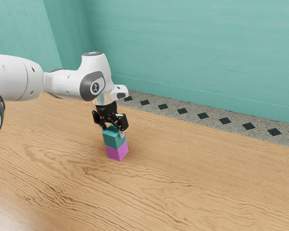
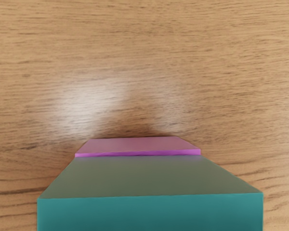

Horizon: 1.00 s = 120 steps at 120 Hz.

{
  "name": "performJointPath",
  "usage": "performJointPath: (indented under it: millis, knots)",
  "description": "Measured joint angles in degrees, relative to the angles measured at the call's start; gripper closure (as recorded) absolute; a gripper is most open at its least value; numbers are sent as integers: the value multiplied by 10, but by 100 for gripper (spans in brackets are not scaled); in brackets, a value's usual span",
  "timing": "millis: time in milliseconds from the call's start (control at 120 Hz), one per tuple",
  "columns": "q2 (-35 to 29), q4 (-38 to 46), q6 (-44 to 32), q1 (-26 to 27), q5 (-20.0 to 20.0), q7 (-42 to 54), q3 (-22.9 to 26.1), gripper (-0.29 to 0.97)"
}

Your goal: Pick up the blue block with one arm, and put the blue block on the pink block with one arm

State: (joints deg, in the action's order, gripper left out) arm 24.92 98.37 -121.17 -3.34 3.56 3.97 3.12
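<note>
The blue block [image 1: 113, 138] is being held on top of the pink block [image 1: 117, 152], touching it, on the wooden worktop [image 1: 192, 183], its upper sides being clasped from above by the end effector [image 1: 112, 129].

Open table [image 1: 207, 183] all round — 1 obstacle: 2-block stack [image 1: 116, 143]

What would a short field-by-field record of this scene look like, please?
gripper: pointing down, shut on the blue block near its top
blue block: sitting on the pink block, edges roughly aligned
pink block: flat on the wooden table
stack: two blocks, blue above pink
task status: blue block placed, not yet released
</note>
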Motion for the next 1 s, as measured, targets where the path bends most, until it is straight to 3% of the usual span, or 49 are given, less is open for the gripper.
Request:
performJointPath:
  millis: [658,833,1000]
  knots:
    - [-16,0,7,1,3,2,4,0]
    - [-150,-22,60,-4,5,2,3,0]
    - [-175,-41,136,-6,-11,1,-5,0]
